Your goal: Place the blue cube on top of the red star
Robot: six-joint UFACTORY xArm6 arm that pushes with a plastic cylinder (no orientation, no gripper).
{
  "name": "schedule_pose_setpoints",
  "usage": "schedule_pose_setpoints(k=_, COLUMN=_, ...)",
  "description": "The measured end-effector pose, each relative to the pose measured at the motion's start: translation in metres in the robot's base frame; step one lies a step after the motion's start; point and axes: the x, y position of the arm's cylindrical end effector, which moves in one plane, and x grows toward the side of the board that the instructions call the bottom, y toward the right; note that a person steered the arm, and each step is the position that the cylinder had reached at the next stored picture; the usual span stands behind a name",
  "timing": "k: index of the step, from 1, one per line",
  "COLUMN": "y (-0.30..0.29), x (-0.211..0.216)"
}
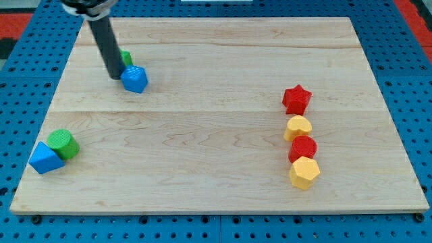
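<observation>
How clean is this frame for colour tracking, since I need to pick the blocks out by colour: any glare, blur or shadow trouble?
Camera view: light is even with no glare on the wooden board; the blue cube and red star are sharp, casting only faint short shadows; the rod's top blurs at the view's top edge, and my tip, just left of the blue cube, partly hides a green block.
</observation>
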Motion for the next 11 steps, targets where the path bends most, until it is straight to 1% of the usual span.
schedule_pose_setpoints(k=1, y=0.038, x=0.018)
schedule_pose_setpoints(k=2, y=0.021, x=0.031)
schedule_pose_setpoints(k=3, y=0.049, x=0.036)
schedule_pose_setpoints(k=5, y=0.13, x=0.037)
schedule_pose_setpoints(k=7, y=0.144, x=0.038)
schedule_pose_setpoints(k=8, y=0.098, x=0.071)
schedule_pose_setpoints(k=9, y=0.141, x=0.067)
schedule_pose_setpoints(k=10, y=0.209, x=0.05)
schedule_pose_setpoints(k=11, y=0.222, x=0.033)
